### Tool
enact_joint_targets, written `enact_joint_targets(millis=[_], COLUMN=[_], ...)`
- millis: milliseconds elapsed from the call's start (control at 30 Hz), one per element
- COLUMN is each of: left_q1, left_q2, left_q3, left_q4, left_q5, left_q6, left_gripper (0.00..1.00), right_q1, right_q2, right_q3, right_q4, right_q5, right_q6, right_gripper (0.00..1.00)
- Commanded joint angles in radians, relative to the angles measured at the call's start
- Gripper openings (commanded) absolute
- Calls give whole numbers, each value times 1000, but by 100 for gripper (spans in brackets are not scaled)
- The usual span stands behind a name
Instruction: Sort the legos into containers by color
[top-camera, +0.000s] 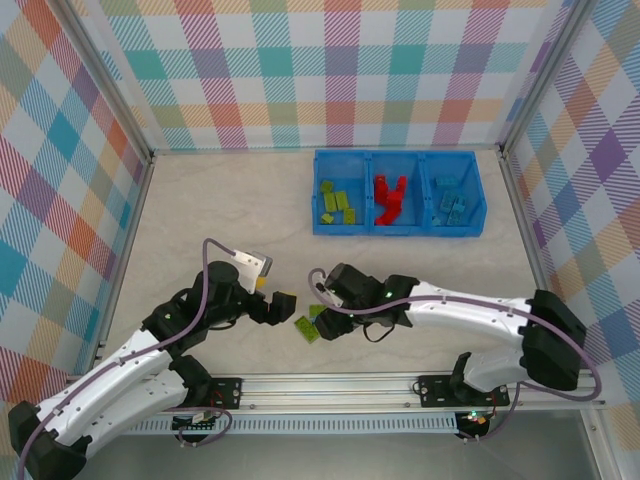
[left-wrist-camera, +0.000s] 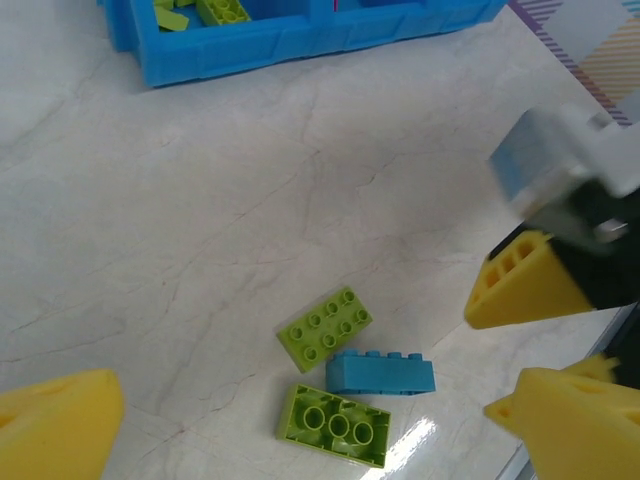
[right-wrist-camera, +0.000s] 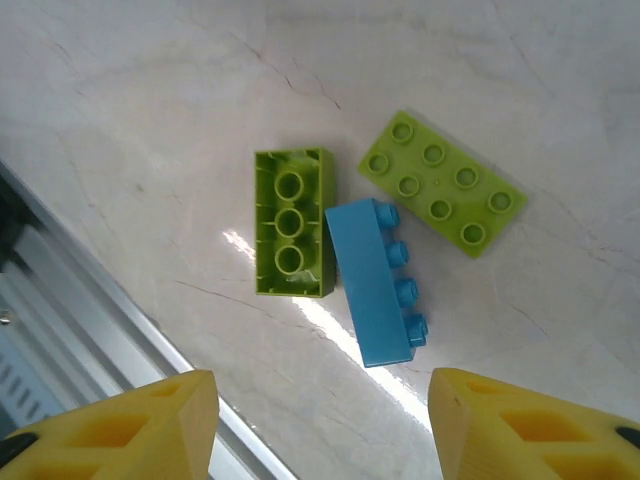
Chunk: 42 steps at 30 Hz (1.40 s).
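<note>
Blue lego (right-wrist-camera: 370, 285) just ahead rt claw (right-wrist-camera: 320, 420)

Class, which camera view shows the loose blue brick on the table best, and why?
The right wrist view: the blue brick sits large and sharp, on its side, studs clear. The left wrist view shows it smaller, near the bottom edge. In the top external view it is a speck.

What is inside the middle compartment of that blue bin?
A heap of red legos, with no other colour visible among them. They overlap, so any bricks beneath and the floor of the blue bin under them are hidden.
</note>
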Motion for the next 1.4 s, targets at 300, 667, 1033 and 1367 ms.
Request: enact_joint_targets(millis=[300, 667, 1033, 1367], left_q1=[-14, -19, -156, -194], left_q2=[-39, -62, 112, 34], left_q3=[-55, -102, -76, -80], left_q4=[30, 148, 369, 252], left_q5=[-74, 162, 181, -120], left_q6=[-132, 20, 43, -214], left_gripper=[100, 100, 100, 100], right_q1=[3, -7, -562, -1145], right_q2=[242, 30, -377, 132], right_q3=[26, -76, -145, 178], right_q4=[90, 69, 203, 321], right_q5=[11, 91, -5, -174], right_q6=[-80, -14, -7, 8], right_gripper=[39, 11, 8, 9])
